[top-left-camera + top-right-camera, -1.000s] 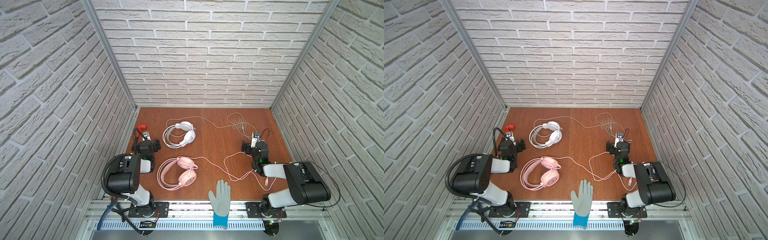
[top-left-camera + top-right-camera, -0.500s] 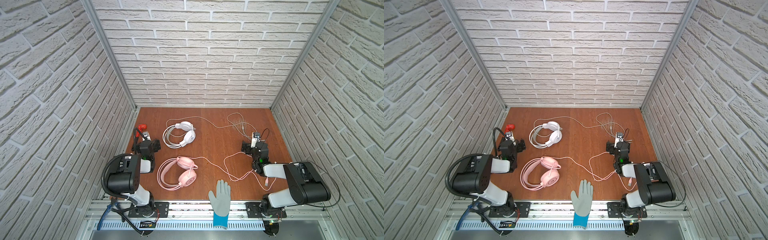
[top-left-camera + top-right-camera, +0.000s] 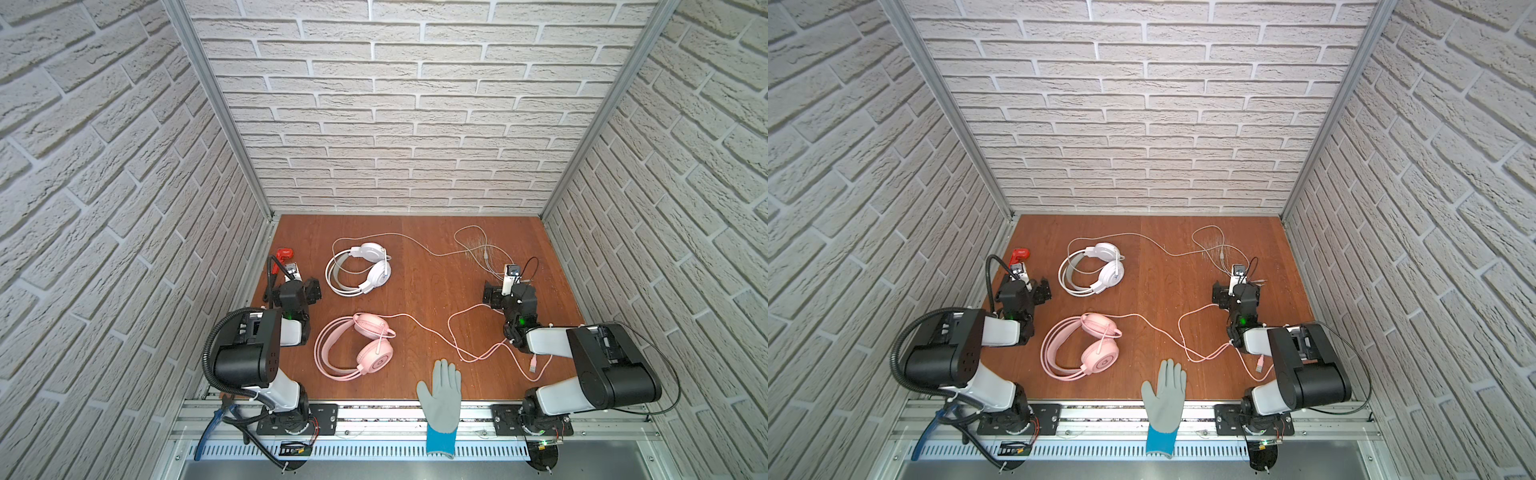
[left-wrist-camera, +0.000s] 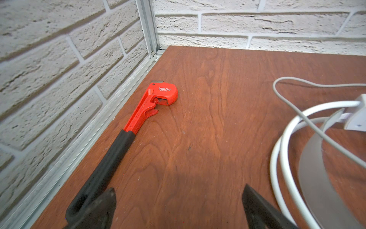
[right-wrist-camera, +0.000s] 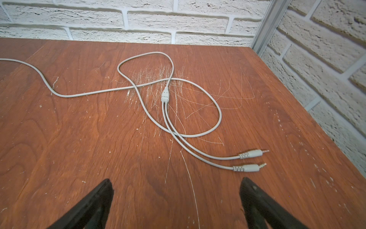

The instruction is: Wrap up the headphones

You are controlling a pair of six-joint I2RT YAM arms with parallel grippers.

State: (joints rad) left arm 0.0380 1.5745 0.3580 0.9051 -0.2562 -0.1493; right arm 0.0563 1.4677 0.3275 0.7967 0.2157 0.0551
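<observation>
A red wrench [image 4: 150,107] lies along the left wall, its black handle just beside the left fingers [image 4: 103,208], which are spread wide and empty. The white headphones [image 3: 361,268] lie flat at the back left of the bench [image 3: 436,291], with the pink headphones [image 3: 357,347] nearer the front. A grey glove [image 3: 444,395] rests on the front edge. The pink cable [image 3: 453,345] loops towards the right arm. The white cable [image 5: 138,87] ends in two plugs [image 5: 247,168] near the right fingers [image 5: 95,202], which are spread wide and empty.
</observation>
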